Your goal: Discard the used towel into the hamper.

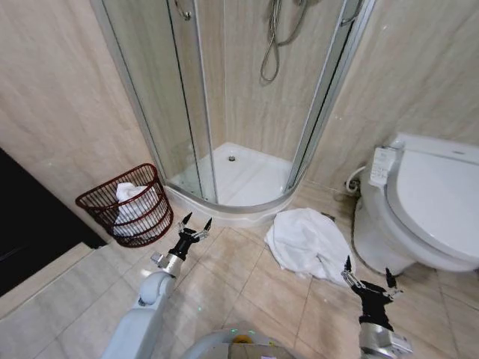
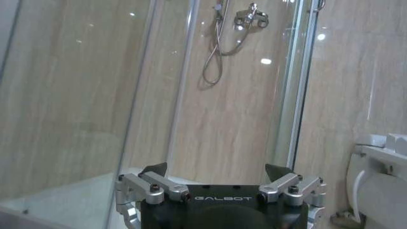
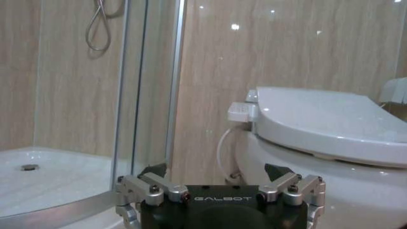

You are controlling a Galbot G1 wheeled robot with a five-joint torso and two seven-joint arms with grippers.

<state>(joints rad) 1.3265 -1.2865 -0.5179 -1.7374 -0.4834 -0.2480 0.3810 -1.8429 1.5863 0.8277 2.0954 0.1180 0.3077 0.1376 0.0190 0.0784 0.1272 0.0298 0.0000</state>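
Tiled floor [image 1: 247, 277] holds towel [image 1: 307, 243]; hamper [image 1: 127, 206] part-filled; left gripper [image 1: 194, 224], right gripper [image 1: 370, 279] spread.

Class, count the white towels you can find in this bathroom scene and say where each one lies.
2. One towel lies crumpled on the floor tiles between the shower base and the toilet. Another white towel sits inside the hamper; more could be hidden beneath it.
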